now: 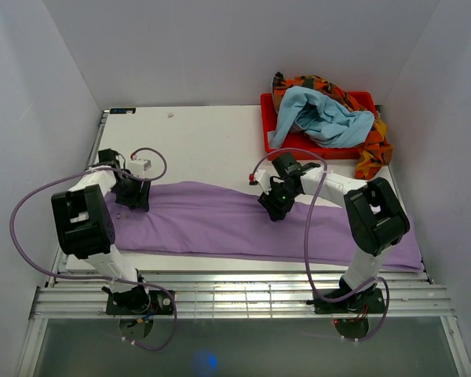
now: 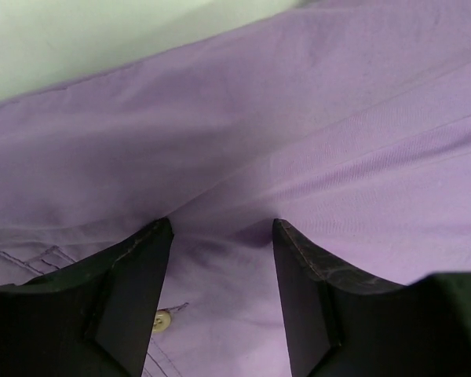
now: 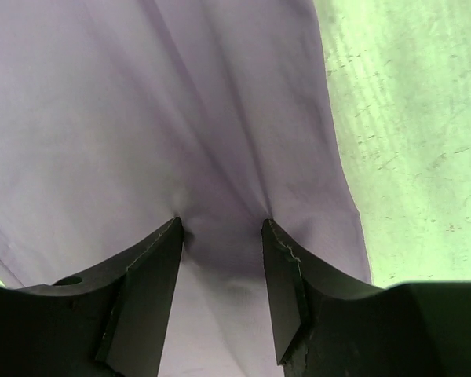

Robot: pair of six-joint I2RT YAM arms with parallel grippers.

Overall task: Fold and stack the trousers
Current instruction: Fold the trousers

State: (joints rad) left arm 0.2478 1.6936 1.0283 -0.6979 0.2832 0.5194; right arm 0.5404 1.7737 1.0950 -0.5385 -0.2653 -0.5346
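Long lilac soft cloth trousers (image 1: 212, 224) lie spread flat across the white bench (image 1: 204, 141), running left to right along its near part, from the left arm's side to the right front corner

Left claw (image 1: 132, 196) sits low over the left end of the trousers. Wrist view: fingers spread, both black tips pressed into the cloth, a small pucker raised between them but not nipped. A pale round button (image 2: 162, 320) and a line of pocket stitching show just beside the left finger

Right claw (image 1: 277, 206) is down on the far edge of the trousers, about mid-length. Wrist view: fingers spread, tips touching the cloth, creases running in toward the gap; cloth not clamped. Bare bench shows beside the cloth edge

Red plastic tray (image 1: 298, 144) at the far right corner, well apart from the trousers, holds a crumpled light blue cloth (image 1: 322, 118) and an orange patterned cloth (image 1: 373, 153) that spills over its right rim
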